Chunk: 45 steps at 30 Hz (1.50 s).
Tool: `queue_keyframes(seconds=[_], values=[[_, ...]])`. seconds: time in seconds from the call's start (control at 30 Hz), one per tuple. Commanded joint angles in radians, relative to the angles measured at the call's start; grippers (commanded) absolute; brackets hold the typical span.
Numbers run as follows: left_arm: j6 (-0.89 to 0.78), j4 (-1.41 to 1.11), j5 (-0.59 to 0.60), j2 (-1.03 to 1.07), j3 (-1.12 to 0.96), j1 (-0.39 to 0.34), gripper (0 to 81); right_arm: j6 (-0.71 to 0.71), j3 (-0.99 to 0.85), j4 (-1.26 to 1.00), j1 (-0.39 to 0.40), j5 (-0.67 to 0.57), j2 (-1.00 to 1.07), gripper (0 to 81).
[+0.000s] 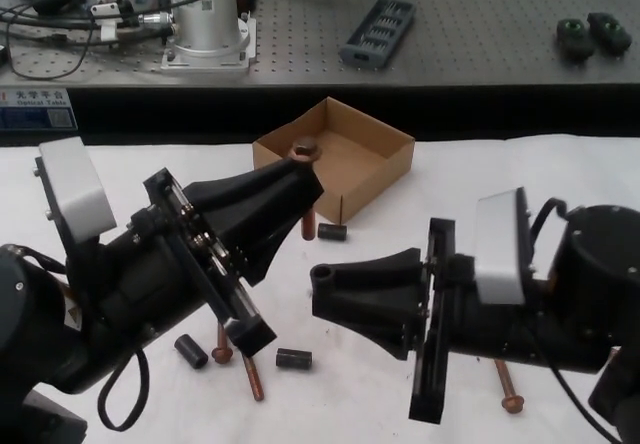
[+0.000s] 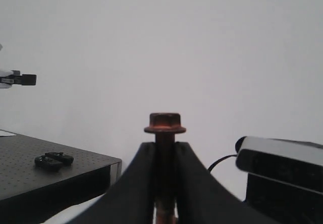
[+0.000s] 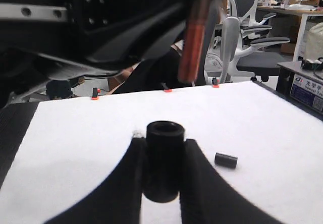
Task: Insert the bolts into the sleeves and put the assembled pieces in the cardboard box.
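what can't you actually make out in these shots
- Left wrist view: bolt shank, hidden between the left end effector fingers and cut off by the edge.
- Right wrist view: sleeve lower end, hidden between the right end effector fingers.
- High view: near part of the cardboard box floor, behind its front wall.
- High view: loose bolt far end, under the right arm.
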Motion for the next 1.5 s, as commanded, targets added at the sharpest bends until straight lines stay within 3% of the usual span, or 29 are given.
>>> queue_keyframes(seconds=[0.0,0.43,0.7,1.47], values=[[-0.008,-0.028,0.008,-0.002,-0.013,0.006,0.6,-0.008,-0.013,-0.035,-0.009,-0.013,0.015,5.8],[-0.116,-0.028,-0.082,0.026,-0.005,0.006,0.6,-0.016,-0.013,-0.094,-0.011,0.018,0.033,5.8],[-0.138,-0.028,0.022,0.029,-0.005,0.016,0.6,-0.005,-0.013,-0.100,-0.011,-0.018,0.033,5.8],[-0.151,-0.028,0.097,0.029,-0.005,0.012,0.6,0.022,-0.013,-0.154,-0.011,-0.013,0.033,5.8]])
